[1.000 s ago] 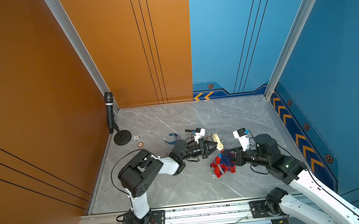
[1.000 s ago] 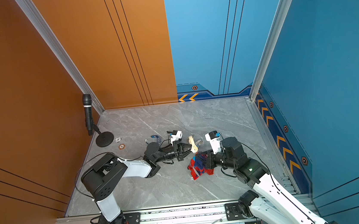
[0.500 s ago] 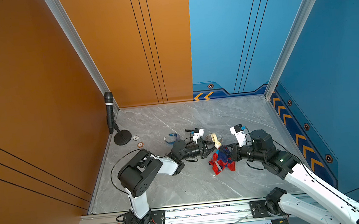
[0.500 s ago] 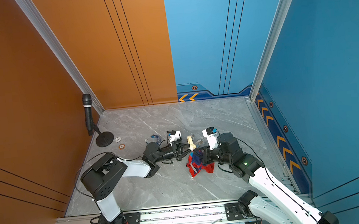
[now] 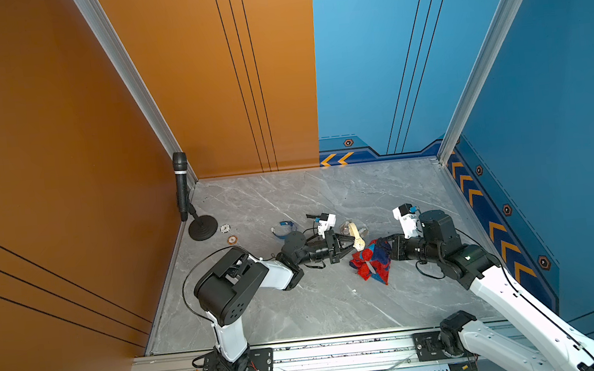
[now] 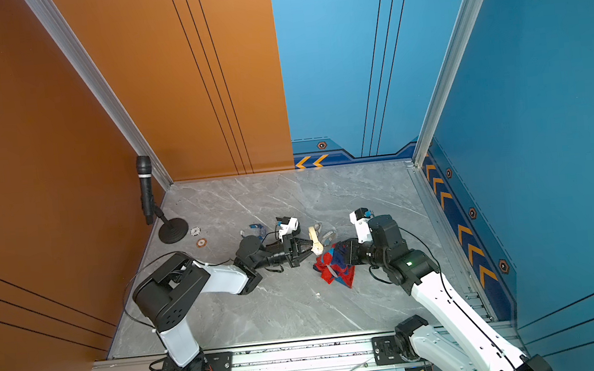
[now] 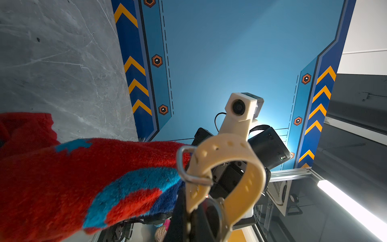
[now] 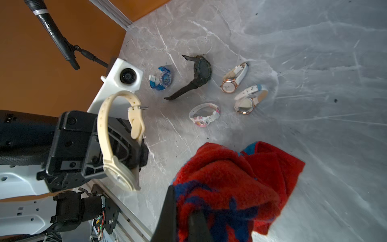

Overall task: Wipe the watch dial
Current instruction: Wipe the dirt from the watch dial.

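— Right wrist view first: what do we have in front of us?

— We see the left gripper [image 8: 142, 156] reaching in high over the grey marble table [image 8: 314, 62]. Its jaws are clamped on the cream watch [image 8: 118, 175] at the case, and the strap loops up and back over the black fingers.

— And the cloth?

— The red and blue cloth [image 8: 240, 178] is bunched in the right gripper [image 8: 184, 222], pinched tight between two dark fingers at the edge of the frame. A strip of bare table shows between cloth and watch, so we read them as near but apart (the dial is blurred here, and we cannot make out its face).

— Do the overhead cameras agree?

— In both top views the two grippers are held up and point at each other mid-table. The left gripper [image 5: 348, 242] has the cream watch [image 5: 357, 238] at its tip. The right gripper [image 5: 387, 252] has the cloth [image 5: 371, 263] drooping from it, just beside the watch.

— What else do we find?

— Five more watches lie on the table beyond the grippers: a blue translucent watch [image 8: 162, 78], a black watch [image 8: 201, 70], two white-strapped watches [image 8: 230, 83] with rose-gold cases, and a white and pink watch [image 8: 204, 115]. A microphone [image 5: 181, 182] stands on a round base in the far left corner.

— And the left wrist view?

— We see the cream strap and its metal buckle close up, with the cloth's fuzzy edge right against them in the frame.
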### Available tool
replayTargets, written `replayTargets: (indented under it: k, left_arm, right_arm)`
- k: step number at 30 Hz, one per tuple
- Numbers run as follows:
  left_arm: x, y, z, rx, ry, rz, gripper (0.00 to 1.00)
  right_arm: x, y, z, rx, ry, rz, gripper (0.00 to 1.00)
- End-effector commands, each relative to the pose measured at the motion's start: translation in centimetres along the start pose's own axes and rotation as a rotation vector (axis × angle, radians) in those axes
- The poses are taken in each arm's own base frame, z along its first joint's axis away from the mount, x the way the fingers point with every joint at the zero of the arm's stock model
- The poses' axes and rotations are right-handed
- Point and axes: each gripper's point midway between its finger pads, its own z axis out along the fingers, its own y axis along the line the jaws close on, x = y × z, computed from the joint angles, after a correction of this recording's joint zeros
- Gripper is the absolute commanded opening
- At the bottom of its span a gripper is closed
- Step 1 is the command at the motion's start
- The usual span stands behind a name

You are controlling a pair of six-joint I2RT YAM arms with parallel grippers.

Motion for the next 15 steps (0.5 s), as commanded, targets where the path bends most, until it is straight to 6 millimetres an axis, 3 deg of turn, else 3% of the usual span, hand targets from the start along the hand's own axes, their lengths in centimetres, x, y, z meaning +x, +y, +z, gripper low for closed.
replayTargets:
  k: [1, 7, 15]
  left_arm:
    - [0.1, -1.2, -0.4, 0.031, 0.017, 0.065, 0.00]
    - [-0.3, -1.0, -0.5, 0.028, 0.012, 0.063, 0.00]
    - [-0.2, -1.1, -0.5, 0.028, 0.017, 0.064, 0.00]
  right_arm:
    - [-1.0, 2.2, -2.0, -0.064, -0.032, -0.048, 0.00]
    - [-0.4, 6.1, -2.5, -0.179, -0.002, -0.116, 0.00]
    - [-0.7, 7.5, -1.0, -0.208, 0.011, -0.130, 0.00]
